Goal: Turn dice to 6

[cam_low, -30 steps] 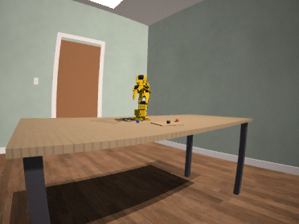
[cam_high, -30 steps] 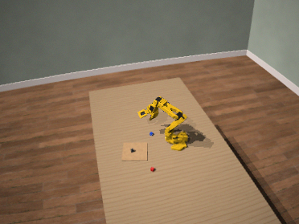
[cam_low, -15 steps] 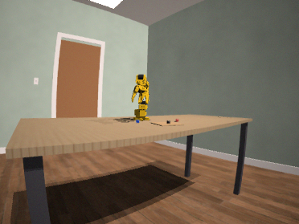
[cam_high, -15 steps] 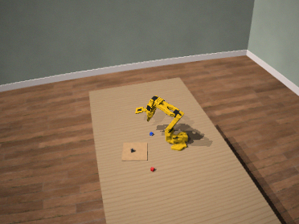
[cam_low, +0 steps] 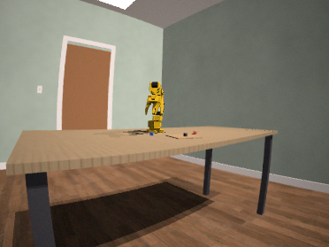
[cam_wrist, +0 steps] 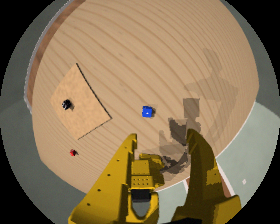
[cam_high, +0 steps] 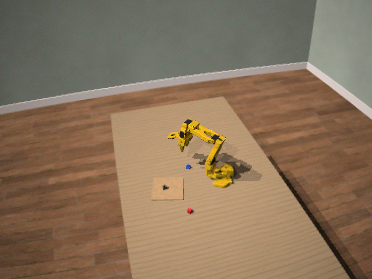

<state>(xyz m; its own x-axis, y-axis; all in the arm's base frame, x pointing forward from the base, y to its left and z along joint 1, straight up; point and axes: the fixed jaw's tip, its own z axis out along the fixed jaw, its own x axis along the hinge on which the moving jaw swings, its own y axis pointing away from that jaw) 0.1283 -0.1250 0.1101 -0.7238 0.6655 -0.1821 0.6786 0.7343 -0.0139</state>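
Note:
The blue die (cam_high: 188,167) (cam_low: 151,134) (cam_wrist: 147,111) lies on the table, off the mat, beside its edge. One small pale mark shows on it in the wrist view; its top number is too small to tell. The black die (cam_high: 165,187) (cam_low: 185,135) (cam_wrist: 66,104) is on the light brown mat (cam_high: 175,195) (cam_wrist: 87,120); its top number cannot be read. The red die (cam_high: 190,211) (cam_low: 195,133) (cam_wrist: 73,152) lies on the table off the mat, its number also unreadable. My gripper (cam_high: 176,143) (cam_wrist: 161,134) is open and empty, high above the table near the blue die.
The wooden table (cam_high: 160,241) (cam_low: 88,147) carries the mat and the dice. The yellow arm's base (cam_high: 220,173) (cam_low: 156,126) stands on it, to the right of the mat and the blue die in the top view. Arm shadows fall near the base.

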